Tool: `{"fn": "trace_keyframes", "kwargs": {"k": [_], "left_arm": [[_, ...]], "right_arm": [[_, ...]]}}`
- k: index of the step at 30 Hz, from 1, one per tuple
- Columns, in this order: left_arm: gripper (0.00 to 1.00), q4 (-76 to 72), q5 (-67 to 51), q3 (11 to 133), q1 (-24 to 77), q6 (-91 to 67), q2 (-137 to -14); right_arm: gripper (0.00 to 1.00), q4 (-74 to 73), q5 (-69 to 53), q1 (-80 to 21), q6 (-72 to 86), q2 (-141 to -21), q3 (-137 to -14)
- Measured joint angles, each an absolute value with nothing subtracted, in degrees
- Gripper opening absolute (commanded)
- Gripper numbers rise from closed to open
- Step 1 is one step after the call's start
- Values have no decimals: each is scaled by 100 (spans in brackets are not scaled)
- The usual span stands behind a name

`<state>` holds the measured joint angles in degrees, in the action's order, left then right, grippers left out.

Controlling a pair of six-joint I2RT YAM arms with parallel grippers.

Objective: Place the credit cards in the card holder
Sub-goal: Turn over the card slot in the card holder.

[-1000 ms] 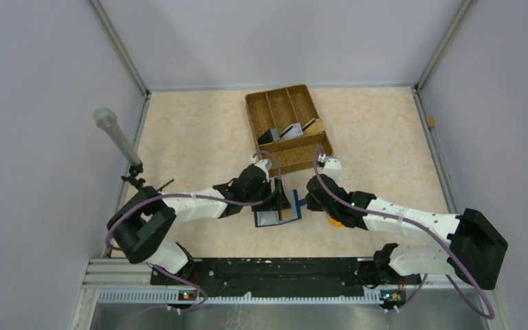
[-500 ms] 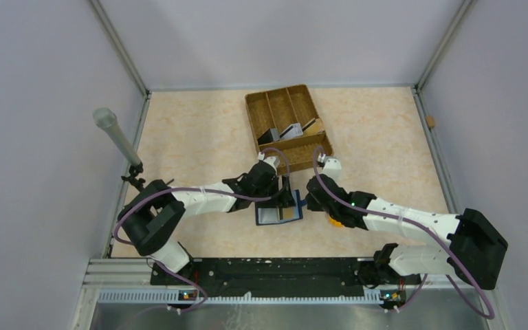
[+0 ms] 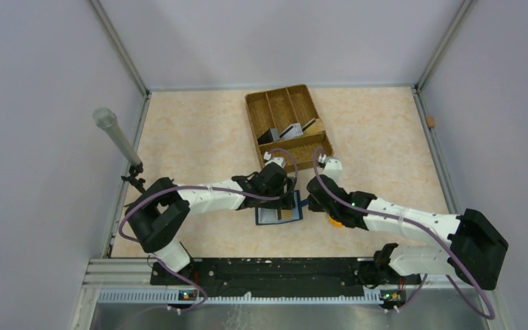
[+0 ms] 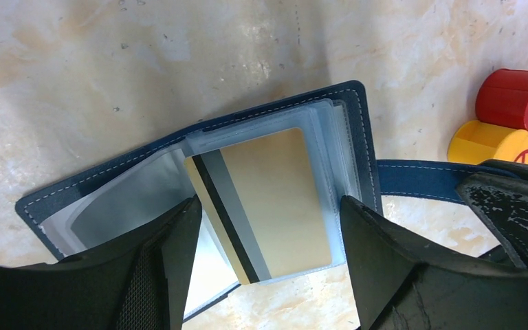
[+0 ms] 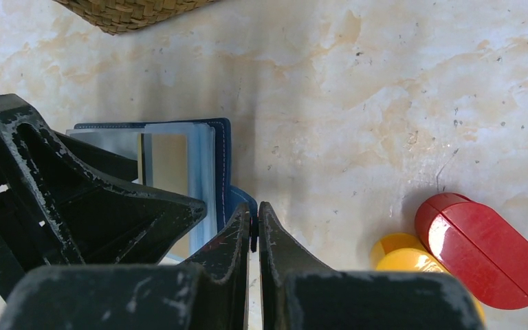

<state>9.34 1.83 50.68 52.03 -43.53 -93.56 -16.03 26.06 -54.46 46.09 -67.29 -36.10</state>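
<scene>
The navy card holder (image 4: 366,151) lies open on the table, its clear sleeves facing up. A gold credit card (image 4: 275,199) with a black stripe sits partly in a sleeve, one long edge sticking out. My left gripper (image 4: 271,203) hovers open over it, one finger on each side of the card. My right gripper (image 5: 254,210) is shut on the holder's blue snap tab (image 4: 419,175) at the holder's right side. Seen from above, the holder (image 3: 278,214) lies under my left gripper. More grey credit cards (image 3: 290,130) stand in the woven tray.
The brown woven divided tray (image 3: 254,110) sits behind the holder. A red round piece (image 5: 488,251) and a yellow one (image 5: 405,258) lie just right of my right gripper. A grey cylinder on a stand (image 3: 113,134) rises at the left wall.
My left arm has tilted its open gripper over the holder. The right arm and the holder have stayed put.
</scene>
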Motion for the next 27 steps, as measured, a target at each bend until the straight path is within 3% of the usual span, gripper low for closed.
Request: {"fn": "trace_keyframes", "kwargs": {"k": [27], "left_arm": [[85,1691,803,4978,5223,-4353,-8967]], "right_arm": [[0,-1763,2893,-5446,4624,-6667,-3610]]}}
